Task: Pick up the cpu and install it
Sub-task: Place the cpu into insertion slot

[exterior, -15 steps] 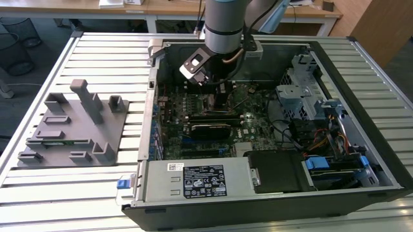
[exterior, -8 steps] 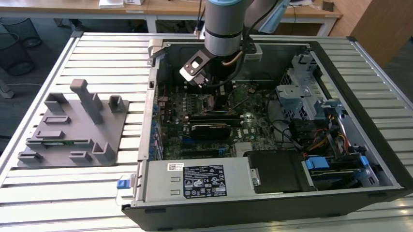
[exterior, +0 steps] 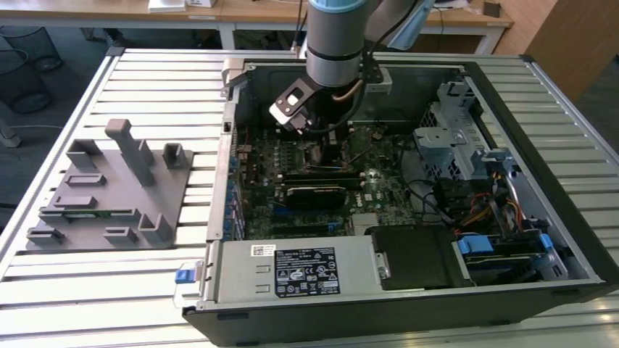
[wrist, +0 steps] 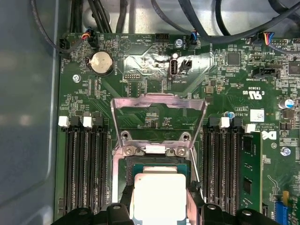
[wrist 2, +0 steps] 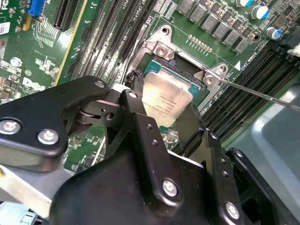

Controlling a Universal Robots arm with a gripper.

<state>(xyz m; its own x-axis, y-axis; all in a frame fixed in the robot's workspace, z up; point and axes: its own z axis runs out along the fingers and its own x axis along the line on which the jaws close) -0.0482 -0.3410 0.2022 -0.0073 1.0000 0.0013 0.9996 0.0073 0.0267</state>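
The cpu [wrist 2: 169, 99], a thin square chip with a pale silvery top plate, sits level in or just over the black motherboard socket [wrist 2: 151, 70]; which of the two I cannot tell. In the first wrist view the cpu [wrist: 158, 193] lies below the swung-open metal load plate [wrist: 158, 101]. My gripper [wrist 2: 164, 112] reaches down into the open computer case [exterior: 503, 72], its black fingers [wrist 2: 135, 101] pressed against two opposite sides of the chip. In the exterior view the gripper [exterior: 324, 139] hangs over the board's middle.
Memory slots [wrist: 84, 168] flank the socket on both sides, and a thin socket lever [wrist 2: 262, 96] sticks out beside it. A power supply [exterior: 290, 268], a drive cage [exterior: 454, 145] and cables crowd the case. A grey fixture block [exterior: 106, 188] stands at the exterior view's left.
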